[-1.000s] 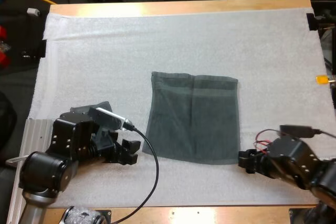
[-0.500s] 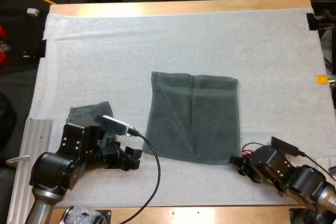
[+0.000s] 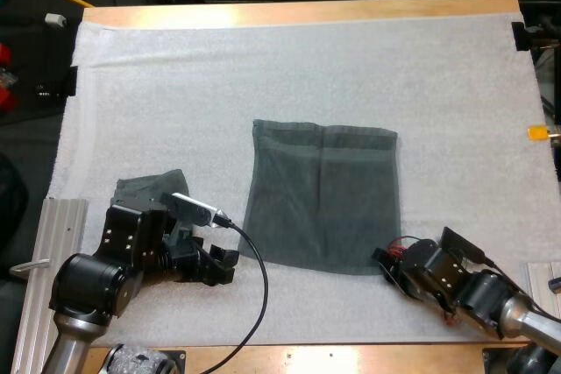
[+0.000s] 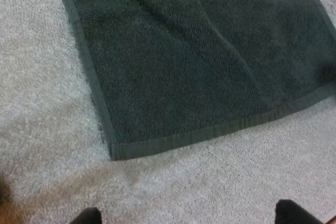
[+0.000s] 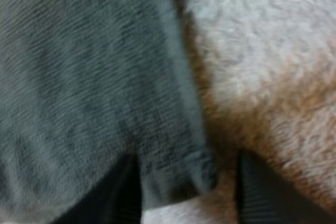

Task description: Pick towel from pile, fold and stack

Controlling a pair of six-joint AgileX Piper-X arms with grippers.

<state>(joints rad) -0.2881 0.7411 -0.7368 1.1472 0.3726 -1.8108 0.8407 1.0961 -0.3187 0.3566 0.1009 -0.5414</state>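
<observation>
Grey-green flat towel (image 3: pixel 323 197) lies spread mid-way across the white mat (image 3: pixel 263 67) on the bench (image 3: pixel 289 13), so the fold looks to be the step in hand. Just off its near left corner the left pincer (image 3: pixel 221 264) hovers open; the right pincer (image 3: pixel 384 262) stands open astride its near right corner. Next, I judge, the 2 must close on those corners and lift together. 1 folded towel (image 3: pixel 147 188) sits left of the flat towel, clear of the fold.

Left tool (image 3: pixel 228 266) open, right tool (image 3: pixel 384 263) open, only the right low
</observation>
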